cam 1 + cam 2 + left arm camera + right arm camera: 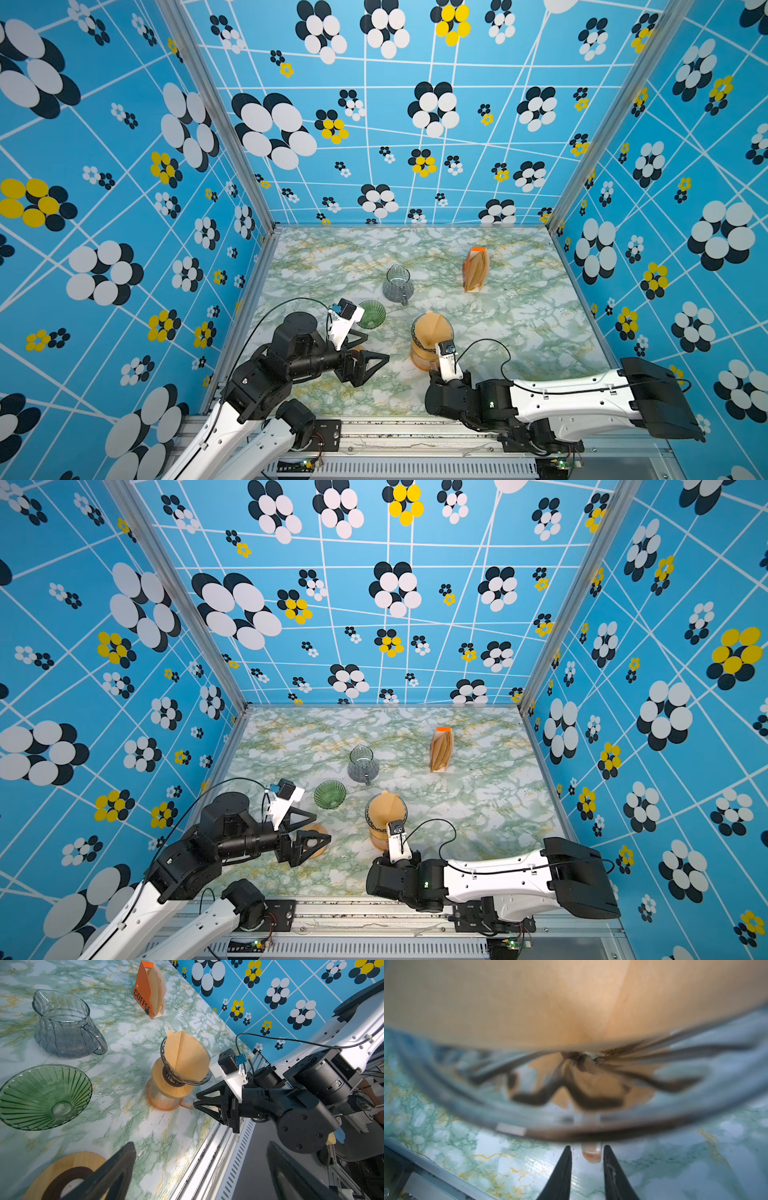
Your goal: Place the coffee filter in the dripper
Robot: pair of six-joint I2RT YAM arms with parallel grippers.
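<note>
The left end effector (322, 825) is spread and empty; the right end effector (587, 1149) is narrowly parted astride the server handle (591, 1155), nothing pinched. Beyond, the coffee filter (187, 1057) is seated in the dripper (168, 1073) — proud on one side, so it could be jolted out if the handle is knocked

Tan coffee filter (187, 1055), green ribbed cone (45, 1095), green-veined marble tabletop (128, 1028), blue flowered walls (415, 104)
</note>
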